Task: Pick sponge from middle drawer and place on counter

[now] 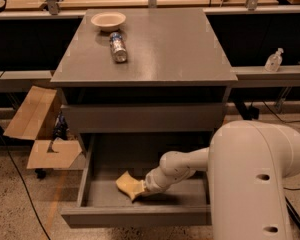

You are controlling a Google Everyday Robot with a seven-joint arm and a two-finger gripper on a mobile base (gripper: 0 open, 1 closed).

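The middle drawer [90, 191] of the grey cabinet is pulled open at the bottom of the camera view. The pale-yellow sponge [127, 183] sits inside it, left of centre, tilted with one corner raised. My gripper [142, 189] reaches down into the drawer from the right on the white arm and is shut on the sponge's right end. The sponge is just above the drawer floor. The counter [165, 49] is the grey top above.
A white bowl [108, 20] and a lying bottle [118, 46] are at the counter's back left. The closed upper drawer front [142, 118] overhangs the open drawer. Cardboard boxes [37, 134] lie on the floor to the left. My white base [260, 184] fills the lower right.
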